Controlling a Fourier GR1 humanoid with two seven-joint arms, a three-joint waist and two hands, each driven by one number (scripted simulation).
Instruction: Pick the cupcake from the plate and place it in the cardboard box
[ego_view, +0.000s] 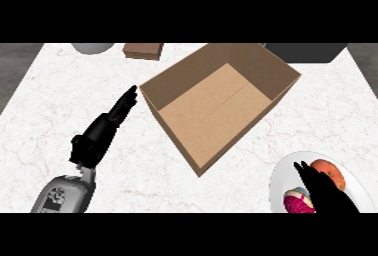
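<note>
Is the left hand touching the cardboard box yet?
Cannot tell. In the head view, the left hand's straight fingers end right at the cardboard box's left corner, with no plain gap or contact visible.

Bare counter (74, 100) separates plate (284, 172) from cardboard box (221, 102) (top open).

The right hand (325, 192) partly hides the cupcake (299, 202).
</note>
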